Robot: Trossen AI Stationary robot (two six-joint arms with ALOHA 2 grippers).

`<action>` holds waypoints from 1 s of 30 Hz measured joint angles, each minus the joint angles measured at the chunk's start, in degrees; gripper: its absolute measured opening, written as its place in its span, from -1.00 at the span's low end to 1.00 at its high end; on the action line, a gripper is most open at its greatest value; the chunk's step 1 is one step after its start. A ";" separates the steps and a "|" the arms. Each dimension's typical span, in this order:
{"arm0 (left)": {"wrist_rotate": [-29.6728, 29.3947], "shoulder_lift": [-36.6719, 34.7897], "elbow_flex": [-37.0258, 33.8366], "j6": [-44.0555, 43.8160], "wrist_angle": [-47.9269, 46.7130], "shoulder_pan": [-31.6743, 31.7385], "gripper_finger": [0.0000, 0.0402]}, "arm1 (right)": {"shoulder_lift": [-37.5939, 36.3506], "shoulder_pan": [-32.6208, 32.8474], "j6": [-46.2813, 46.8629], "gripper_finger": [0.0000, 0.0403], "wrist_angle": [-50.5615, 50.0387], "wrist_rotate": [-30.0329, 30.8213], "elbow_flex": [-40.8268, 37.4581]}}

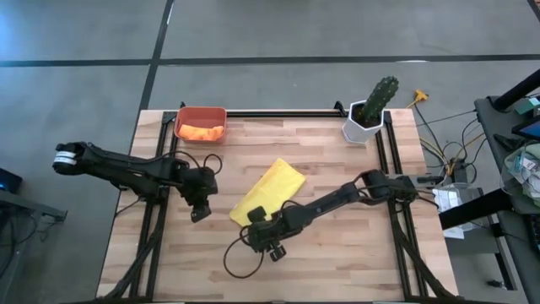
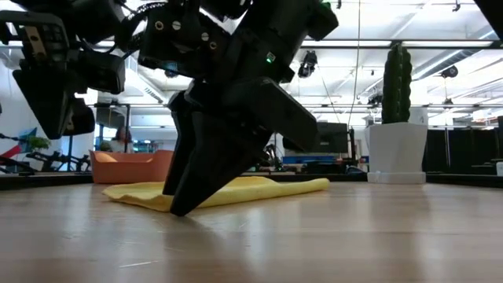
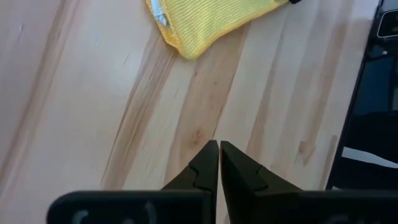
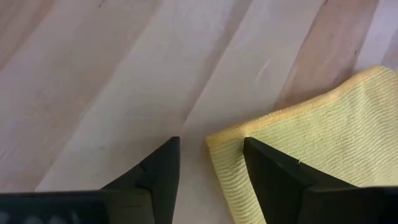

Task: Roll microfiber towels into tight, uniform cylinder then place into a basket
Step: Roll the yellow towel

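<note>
— So which step is this?
— Orange towel [image 1: 202, 132] already lies in the basket [image 1: 200, 112] at the far left; the yellow towel [image 1: 267, 192] lies folded flat mid-table — unrolled. The right gripper [image 4: 208, 163], fingers spread, straddles its near corner.
— And the left gripper [image 3: 219, 163]?
— Pressed together, empty, just left of the towel.
— Next?
— Probably pinch that corner, then start rolling tightly.
</note>
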 joint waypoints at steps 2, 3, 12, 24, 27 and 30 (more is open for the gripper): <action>0.00 -0.38 0.00 -0.04 0.01 0.00 -0.99 | 0.00 -0.40 0.72 -0.16 0.10 -1.76 -0.21; 0.00 -0.65 0.00 -0.10 0.01 0.00 -0.99 | 0.00 -0.50 1.28 -0.18 0.22 -2.53 -0.40; -0.02 -0.93 0.00 -0.18 0.01 -0.04 -0.99 | -0.09 -1.09 3.55 -0.52 0.81 -6.89 -1.84; 1.42 -1.97 0.01 1.68 4.11 -0.20 -0.99 | -2.01 -1.52 19.99 -0.95 -4.86 -6.42 1.92; 1.74 -2.74 0.03 1.80 6.44 -0.21 -0.99 | -5.33 -1.29 22.90 -0.95 -4.64 -5.28 2.10; 3.68 -3.85 0.13 1.83 11.69 -0.44 -0.99 | -7.61 -1.18 25.83 -0.95 -5.39 -4.22 2.06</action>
